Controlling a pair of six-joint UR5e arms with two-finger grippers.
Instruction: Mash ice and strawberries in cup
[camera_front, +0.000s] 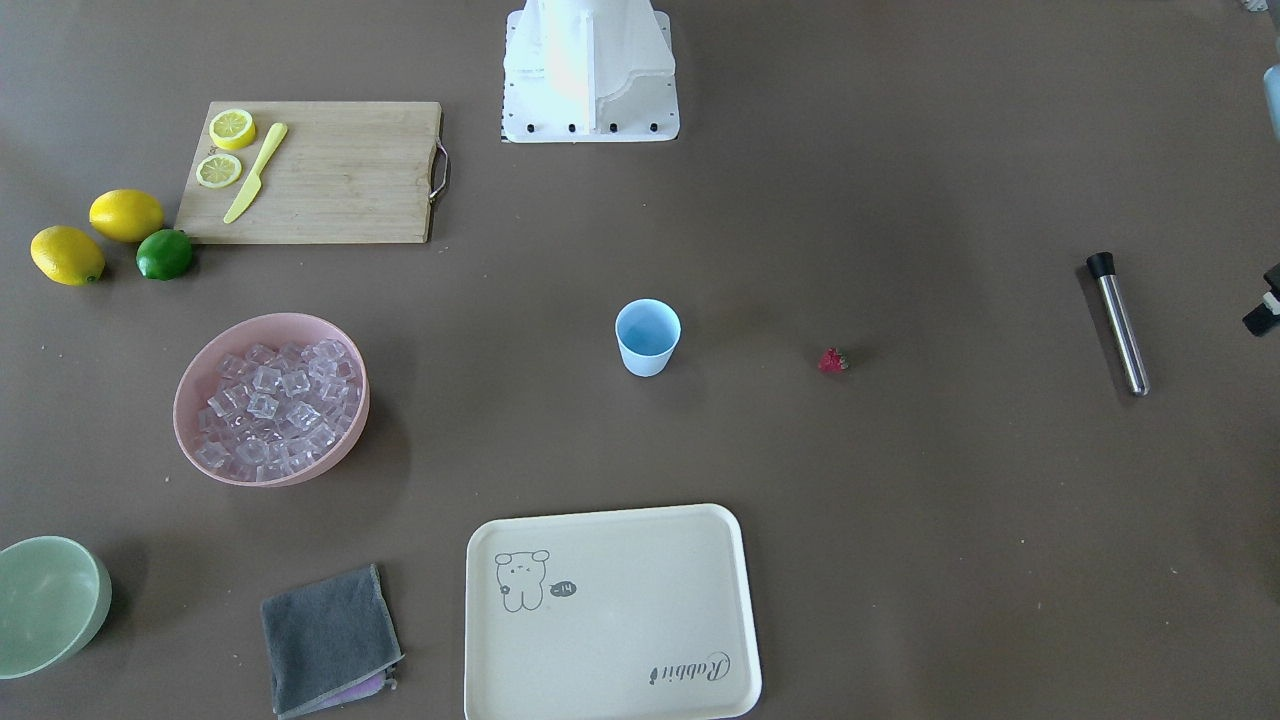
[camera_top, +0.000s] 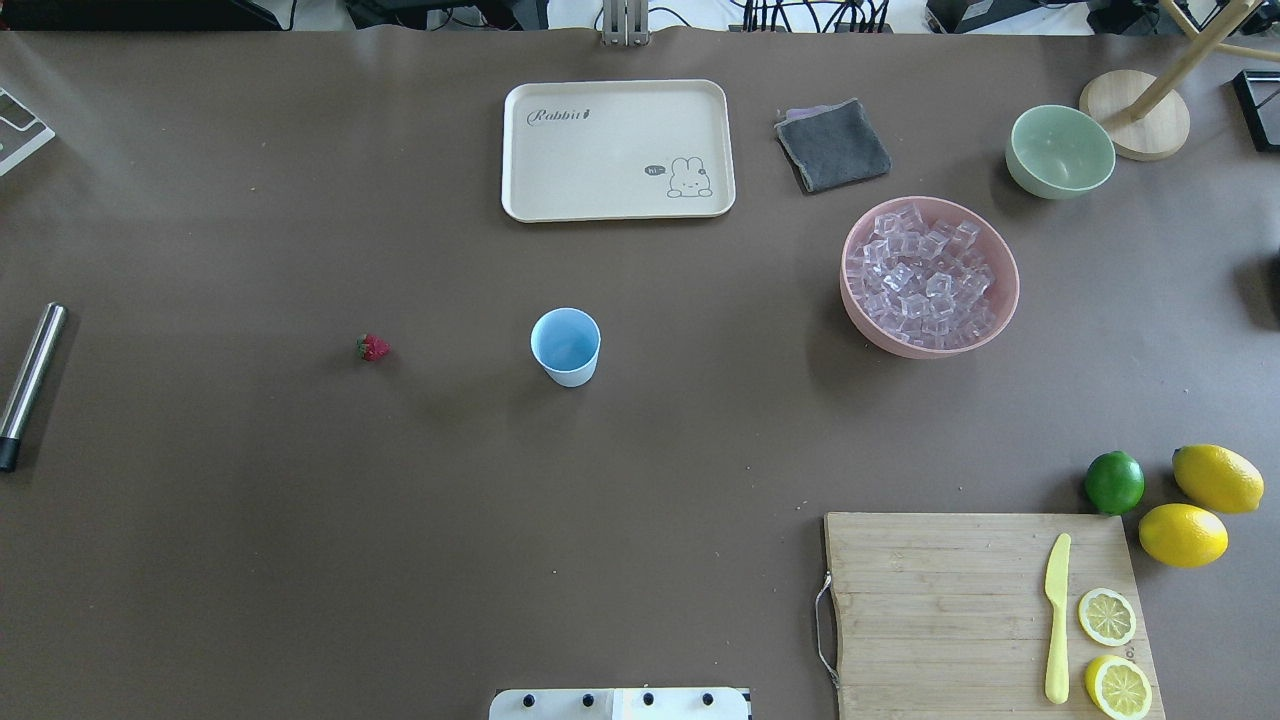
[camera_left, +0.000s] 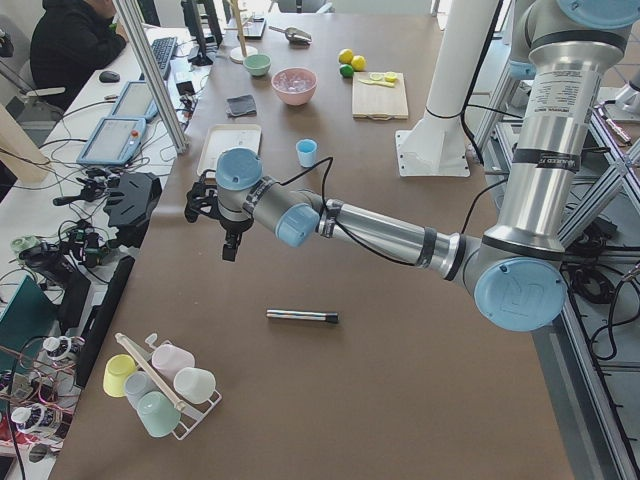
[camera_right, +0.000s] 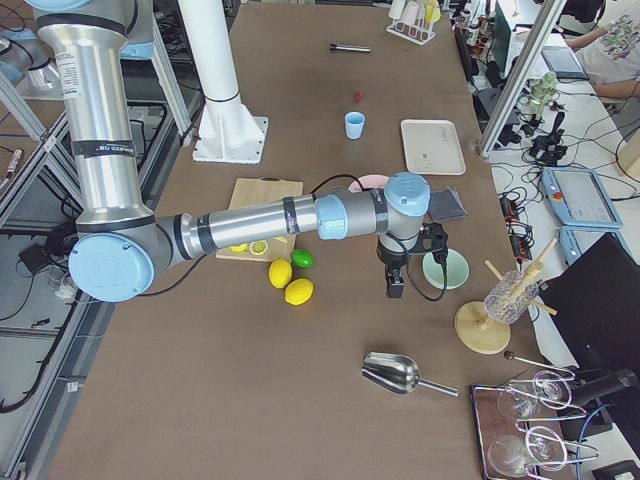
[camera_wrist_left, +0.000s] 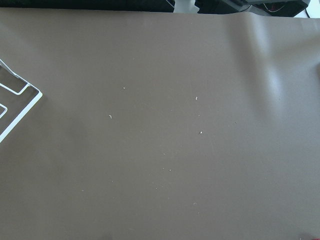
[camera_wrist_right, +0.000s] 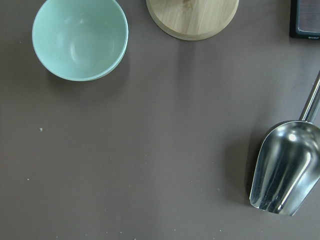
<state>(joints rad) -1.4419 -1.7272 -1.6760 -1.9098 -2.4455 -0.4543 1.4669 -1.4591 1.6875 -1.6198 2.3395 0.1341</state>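
Note:
The light-blue cup stands upright and empty at the table's middle. The red strawberry lies on the table to its left, apart from it. The ice fills the pink bowl to the cup's right. My left gripper hangs above bare table between the steel muddler and the tray; it is open. My right gripper hangs above the table beside the pale green bowl; it is open. Neither wrist view shows fingers.
A cream tray and grey cloth lie at the far side. A cutting board holds a yellow knife and lemon slices, with lemons and a lime beside it. A metal scoop lies near the green bowl.

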